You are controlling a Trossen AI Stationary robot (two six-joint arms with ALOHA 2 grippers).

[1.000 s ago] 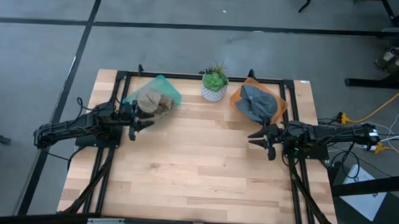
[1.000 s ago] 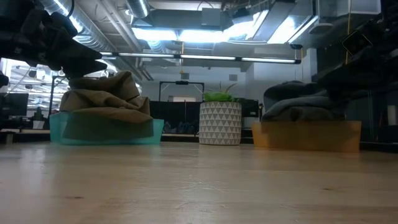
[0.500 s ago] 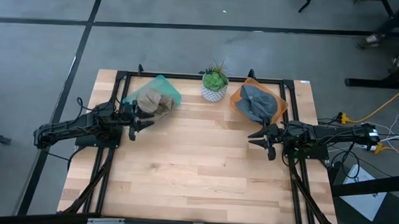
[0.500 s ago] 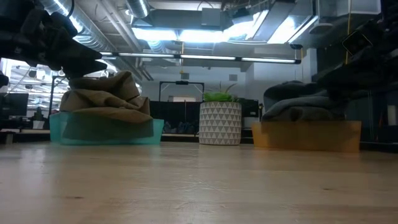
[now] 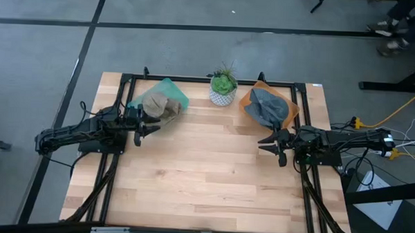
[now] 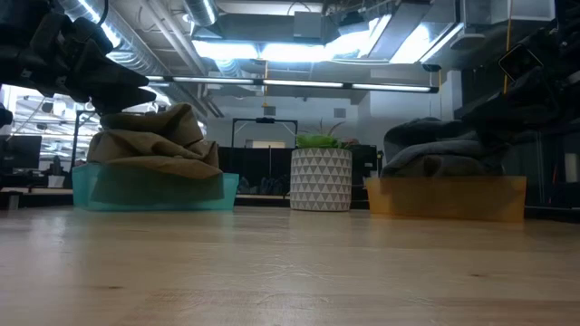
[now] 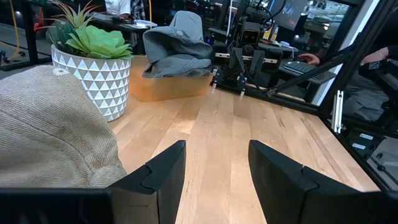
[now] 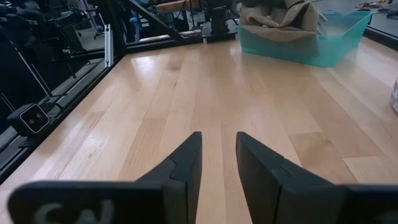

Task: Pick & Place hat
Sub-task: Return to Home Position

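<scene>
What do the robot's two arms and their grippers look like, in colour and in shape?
The left arm and the right arm are slim, jointed and black. The left gripper and the right gripper each have two flat, dark, angular fingers that narrow towards the tips. Thin dark cables loop beside the left arm; light cables trail from the right arm's base.

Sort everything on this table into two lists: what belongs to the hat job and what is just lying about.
Job: brown caps in the green bin; blue-grey caps in the orange bin; left gripper and right gripper, both open and empty.
Lying about: potted plant between the bins.
</scene>
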